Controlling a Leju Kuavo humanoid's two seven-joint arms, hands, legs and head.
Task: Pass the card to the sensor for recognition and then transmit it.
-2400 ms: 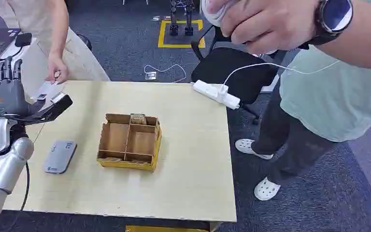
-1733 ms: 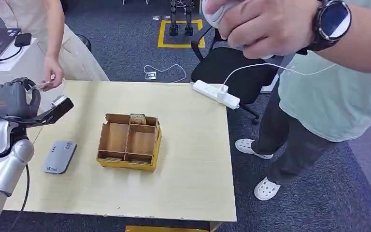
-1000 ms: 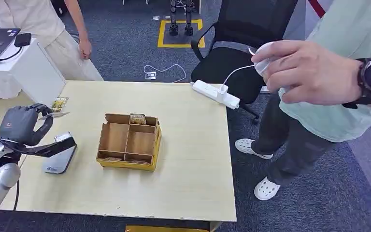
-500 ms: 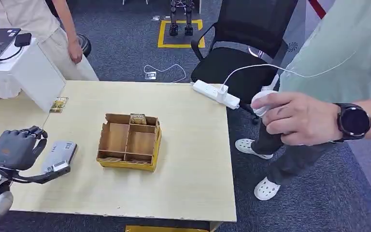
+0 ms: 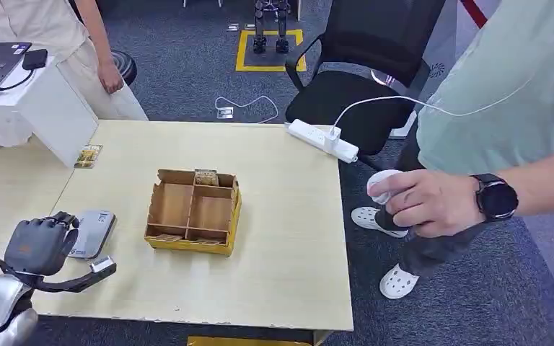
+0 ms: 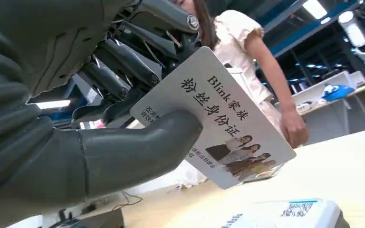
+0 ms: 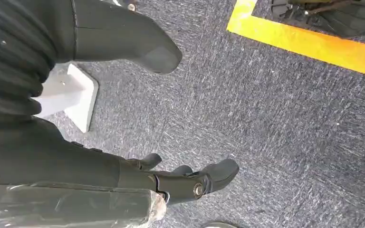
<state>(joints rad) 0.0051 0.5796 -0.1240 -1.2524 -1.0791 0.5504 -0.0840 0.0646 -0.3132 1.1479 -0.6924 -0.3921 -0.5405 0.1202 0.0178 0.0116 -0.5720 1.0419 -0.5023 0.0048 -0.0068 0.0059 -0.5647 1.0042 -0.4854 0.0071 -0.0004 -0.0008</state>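
Left hand (image 5: 37, 247): low at the table's near left corner, just beside the sensor; thumb and dark fingers (image 6: 123, 61) clamped on the card.
Card (image 6: 214, 118): white rectangular plastic card printed with black characters and a small group photo; pinched between thumb and fingers of the left hand, tilted, hanging just above the sensor without plainly touching it in the left wrist view.
Sensor (image 5: 91, 232): flat grey rectangular card reader with rounded corners, lying on the table left of the box; pale top edge with a blue-printed label visible under the card (image 6: 290, 213).
Right hand (image 7: 123, 109): hanging over dark blue-grey carpet, thumb and fingers apart, holding nothing.
Box (image 5: 193, 210): open brown cardboard box with yellow outer sides, split into compartments, near the table's middle; a small item in its far compartment, too small to identify.
Table (image 5: 281, 238): pale wooden top.
Small card (image 5: 87, 156): yellowish printed card lying flat at the far left of the table, well apart from the left hand.
Power strip (image 5: 323, 140): white, at the table's far right edge, white cable plugged in.
Person's hand (image 5: 427, 202): at the right, off the table, wearing a black watch, gripping a small white object.
Second person (image 5: 58, 29): in light clothes, standing beyond the far left corner.
Chair (image 5: 364, 65): black office chair behind the table.
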